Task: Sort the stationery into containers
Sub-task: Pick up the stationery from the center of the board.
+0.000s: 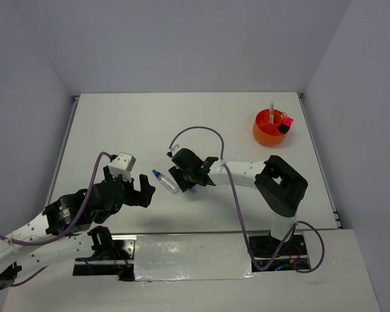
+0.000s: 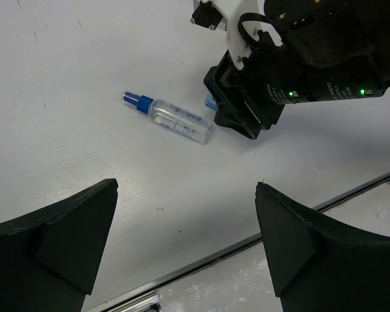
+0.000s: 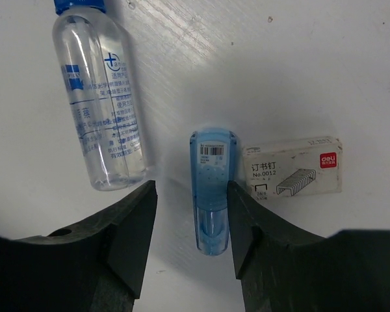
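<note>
Blue clip (image 3: 210,195) lies inside the spread right gripper (image 3: 190,211).

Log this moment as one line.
right gripper open around blue clip | left gripper open, hovering short of blue-capped clear tube | orange tub holds pink-capped highlighter

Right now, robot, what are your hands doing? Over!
Left gripper open, empty. Right gripper open, jaws astride blue clip, not closed. Staple box right beside the clip; blue-capped tube on its other side.
</note>
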